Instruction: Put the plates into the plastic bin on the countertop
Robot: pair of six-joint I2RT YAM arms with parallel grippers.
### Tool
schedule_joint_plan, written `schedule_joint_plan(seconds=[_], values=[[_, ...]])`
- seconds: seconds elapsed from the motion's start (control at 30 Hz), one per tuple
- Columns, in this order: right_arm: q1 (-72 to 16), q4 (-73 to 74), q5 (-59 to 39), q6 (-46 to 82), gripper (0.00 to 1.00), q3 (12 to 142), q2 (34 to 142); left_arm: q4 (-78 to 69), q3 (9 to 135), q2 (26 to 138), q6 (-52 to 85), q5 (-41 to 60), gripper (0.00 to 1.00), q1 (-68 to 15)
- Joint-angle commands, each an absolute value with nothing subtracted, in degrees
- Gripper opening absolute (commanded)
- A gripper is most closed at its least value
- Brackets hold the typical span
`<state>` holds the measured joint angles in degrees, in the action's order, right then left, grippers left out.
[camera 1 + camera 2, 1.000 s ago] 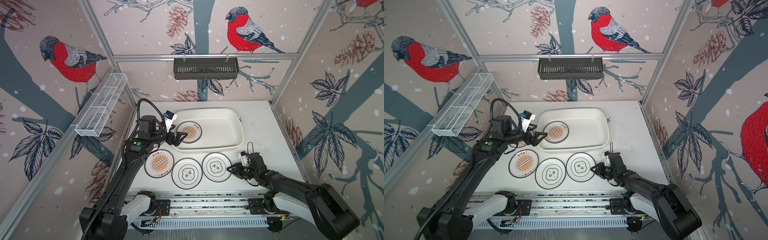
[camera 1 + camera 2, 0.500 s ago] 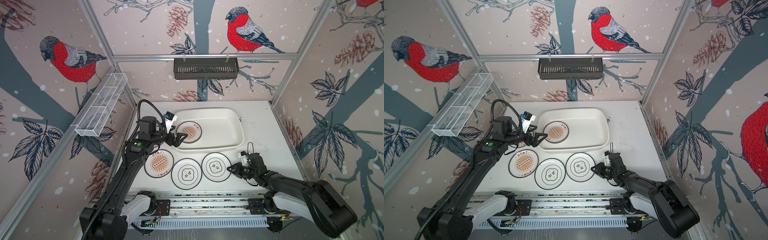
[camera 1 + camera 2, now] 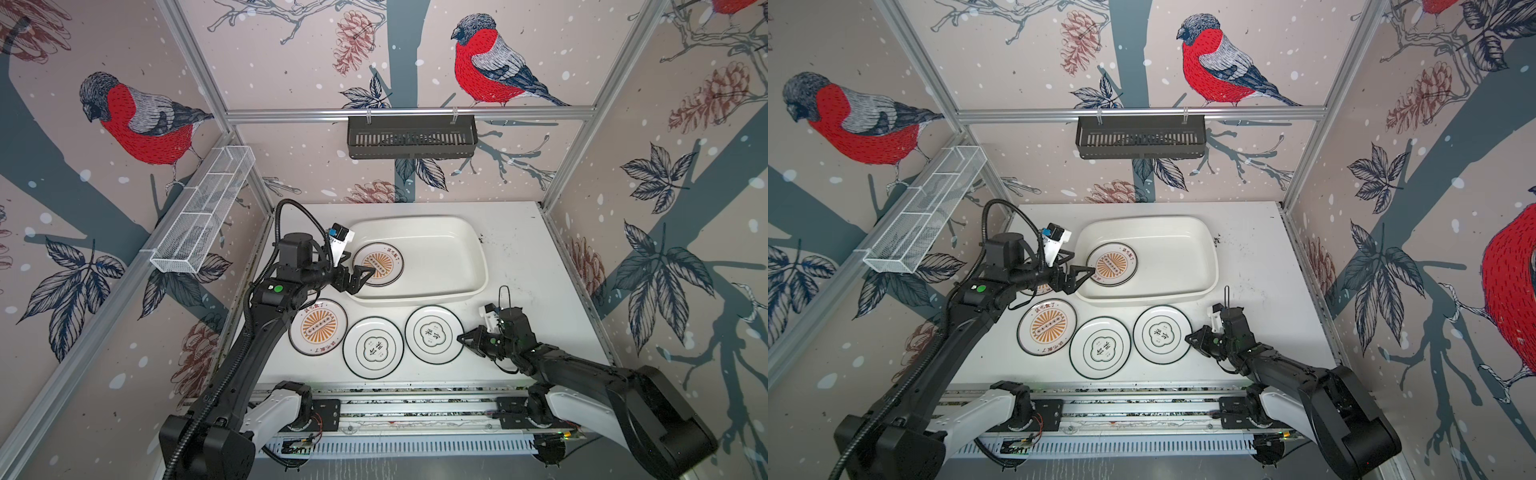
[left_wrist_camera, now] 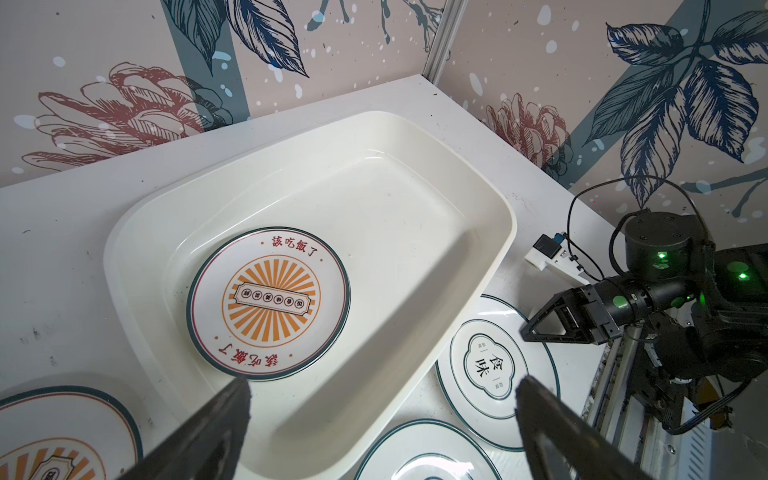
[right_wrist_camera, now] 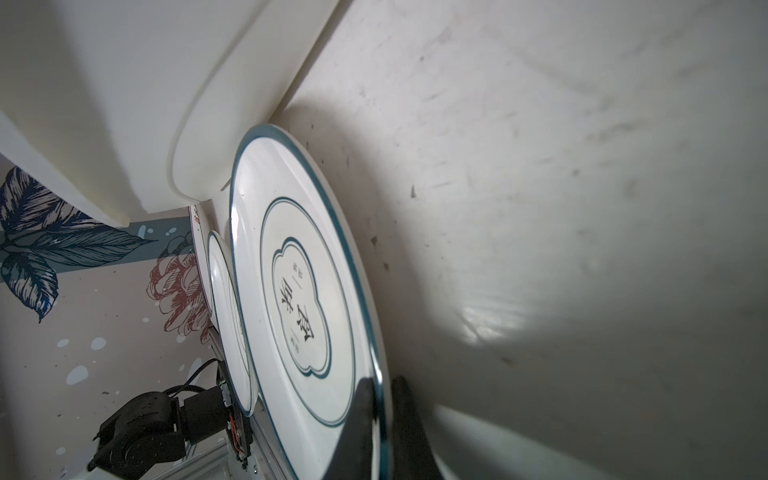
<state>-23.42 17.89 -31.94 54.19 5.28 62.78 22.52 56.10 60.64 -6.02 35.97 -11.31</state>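
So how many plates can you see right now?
5: sunburst plate in the plastic bin; three plates in a row on the countertop; fifth plate apparently mostly hidden under the left arm.

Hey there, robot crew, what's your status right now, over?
Left gripper open at left end of plastic bin. Right gripper shut on rim of rightmost plate. Sunburst plate already in bin. Nothing between them.

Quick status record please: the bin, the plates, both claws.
in bin: binned sunburst plate, flat in the plastic bin
on countertop: loose sunburst plate, middle emblem plate, right emblem plate, in a row
left claw: open, empty, at the bin's left rim
right claw: shut on the right emblem plate's rim
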Motion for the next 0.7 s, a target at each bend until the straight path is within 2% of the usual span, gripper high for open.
schedule_joint_plan(seconds=[0.0, 0.67], values=[[-23.01, 13.87, -30.05, 53.32, 0.07, 4.97, 62.28, 20.74, 56.42, 60.54, -6.06, 37.01, 0.98, -11.25], [-19.7, 6.29, -33.03, 51.16, 0.03, 5.69, 50.91, 20.57, 56.78, 60.95, -5.71, 37.06, 0.98, -11.25]])
